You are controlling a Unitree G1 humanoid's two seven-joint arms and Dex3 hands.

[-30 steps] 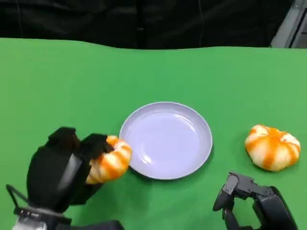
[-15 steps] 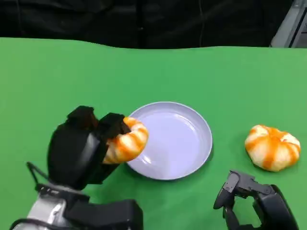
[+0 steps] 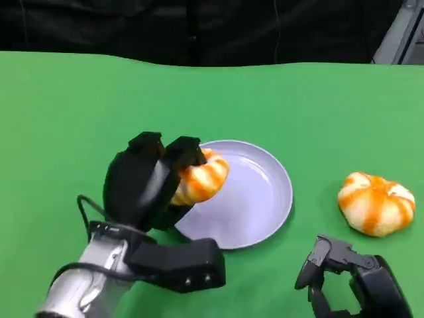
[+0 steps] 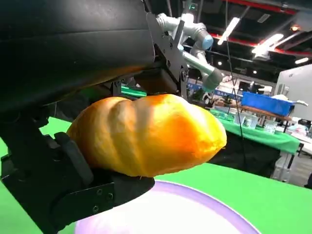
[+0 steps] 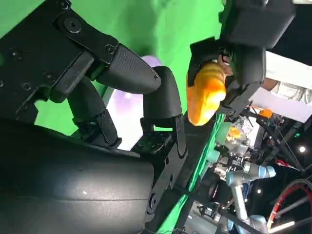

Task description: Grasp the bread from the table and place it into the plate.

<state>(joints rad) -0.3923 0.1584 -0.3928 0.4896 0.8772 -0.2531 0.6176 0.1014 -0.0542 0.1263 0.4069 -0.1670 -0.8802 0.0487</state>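
Observation:
My left hand [image 3: 151,180] grips an orange-and-cream bread roll [image 3: 201,177] and holds it above the left part of the pale lilac plate [image 3: 255,199]. The left wrist view shows the roll [image 4: 146,134] clamped between the black fingers, with the plate [image 4: 195,214] just below it. My right hand [image 3: 351,278] sits low at the near right of the table, fingers curled in with nothing in them. From the right wrist view, the held roll [image 5: 204,92] and the left hand [image 5: 248,34] appear beyond my right hand's fingers [image 5: 141,83].
A second round bread [image 3: 376,203] with orange stripes lies on the green table [image 3: 79,106] to the right of the plate. A black backdrop runs along the table's far edge.
My left hand has carried the roll up and to the right, from beside the plate's left rim to over the plate. The right hand has stayed put.

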